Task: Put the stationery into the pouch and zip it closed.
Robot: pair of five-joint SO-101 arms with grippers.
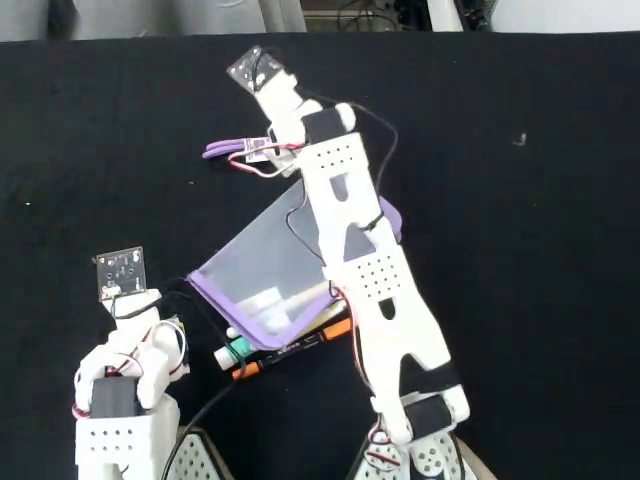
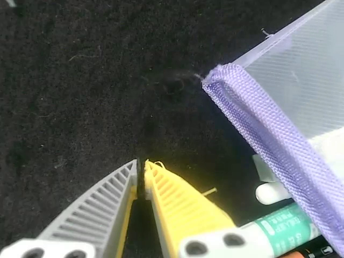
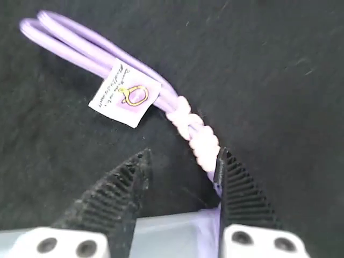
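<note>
High view: a black cloth surface [image 1: 520,250] runs back to a pale strip of room. The clear, purple-edged pouch [image 1: 265,265] lies mid-surface, with a green marker [image 1: 235,350] and an orange pen [image 1: 300,350] at its near edge. The right arm [image 1: 350,240] stretches over it.

Left wrist view: the left gripper [image 2: 144,164] is closed on nothing, near the pouch's corner.

Right wrist view: the right gripper [image 3: 183,161] is part open and holds nothing; the purple cord [image 3: 196,137] lies against 1 finger.
</note>
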